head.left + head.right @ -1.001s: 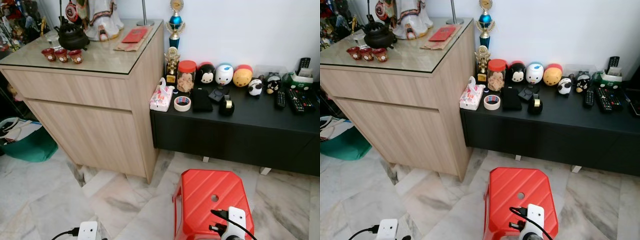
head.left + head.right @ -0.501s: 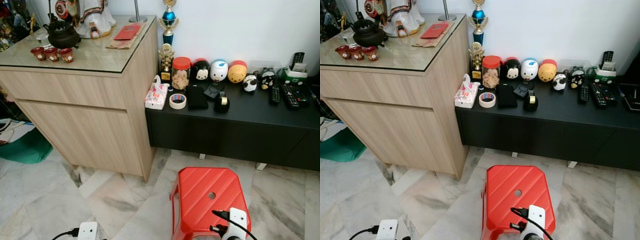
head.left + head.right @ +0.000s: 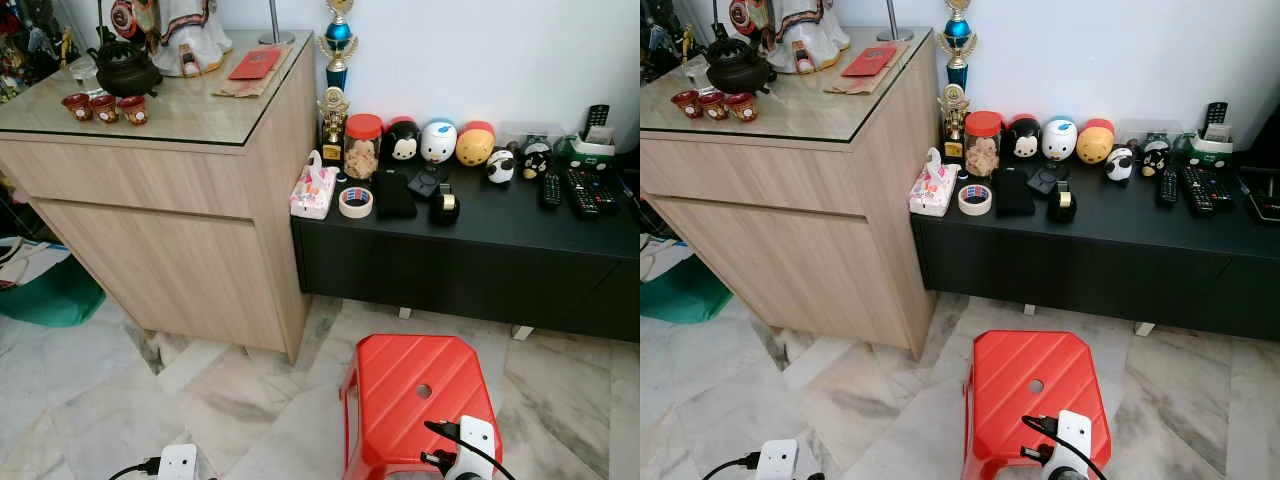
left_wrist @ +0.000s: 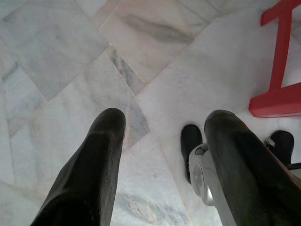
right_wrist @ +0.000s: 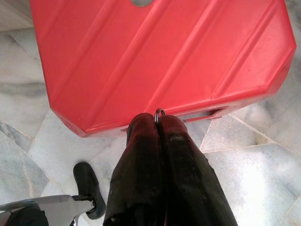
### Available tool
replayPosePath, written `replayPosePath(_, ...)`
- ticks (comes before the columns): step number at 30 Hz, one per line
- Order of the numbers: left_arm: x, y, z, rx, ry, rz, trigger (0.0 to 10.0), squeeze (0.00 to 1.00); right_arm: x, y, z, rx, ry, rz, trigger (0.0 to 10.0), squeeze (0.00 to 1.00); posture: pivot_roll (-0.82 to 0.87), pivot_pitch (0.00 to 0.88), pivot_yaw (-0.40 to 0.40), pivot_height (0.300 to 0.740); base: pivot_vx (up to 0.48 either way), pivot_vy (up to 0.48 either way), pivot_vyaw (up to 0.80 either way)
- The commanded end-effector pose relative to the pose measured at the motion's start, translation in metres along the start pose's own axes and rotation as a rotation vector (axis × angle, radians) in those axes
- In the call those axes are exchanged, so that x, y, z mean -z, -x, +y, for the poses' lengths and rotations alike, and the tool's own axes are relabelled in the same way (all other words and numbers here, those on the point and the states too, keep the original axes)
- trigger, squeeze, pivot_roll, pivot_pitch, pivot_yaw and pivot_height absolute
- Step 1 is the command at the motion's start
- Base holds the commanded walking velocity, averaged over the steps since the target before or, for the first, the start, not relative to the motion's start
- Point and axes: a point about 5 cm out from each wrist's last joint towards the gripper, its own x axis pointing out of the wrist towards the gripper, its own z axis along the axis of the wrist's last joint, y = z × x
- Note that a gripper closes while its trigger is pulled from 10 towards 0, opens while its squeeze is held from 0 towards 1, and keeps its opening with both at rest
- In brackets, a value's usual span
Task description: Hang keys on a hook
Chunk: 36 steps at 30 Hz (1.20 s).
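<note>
Right hand (image 5: 159, 121) pinched shut on a thin metal key ring (image 5: 159, 112); left hand (image 4: 164, 141) open, holding nothing.

Ring loop pokes out between the right fingertips, keys themselves hidden by the fingers. Right hand hangs over the near edge of a red plastic stool (image 3: 418, 388). Left hand hangs low over the grey-veined marble floor (image 4: 70, 52), fingers spread wide apart. Beyond the stool: low black desk (image 3: 520, 250) against the white wall, carrying a roll of tape (image 3: 354, 202), a red-lidded jar (image 3: 362, 145), round character toys and remote controls (image 3: 583, 190). On its left, touching it, a taller light-wood cabinet (image 3: 180, 200) with glass top, small red cups and a black teapot (image 3: 125, 68). Can't make out a hook.
</note>
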Motion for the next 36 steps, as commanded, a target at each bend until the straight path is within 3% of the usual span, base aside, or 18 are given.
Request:
replayPosePath(1, 0.0065, 0.0019, 0.0021, -0.005, 0.007, 0.019, 10.0, 0.0, 0.0038, 0.0003, 0.001, -0.004, -0.004, 0.015, 10.0, 0.0, -0.02, 0.056, 0.024, 0.74, -0.251, 0.0, 0.0)
replayPosePath(36, 0.0083, 0.0024, -0.0002, -0.002, 0.017, 0.024, 10.0, 0.0, 0.0038, 0.0003, 0.0018, -0.005, -0.017, 0.012, 10.0, 0.0, -0.01, 0.055, 0.022, 0.74, -0.286, 0.0, 0.0)
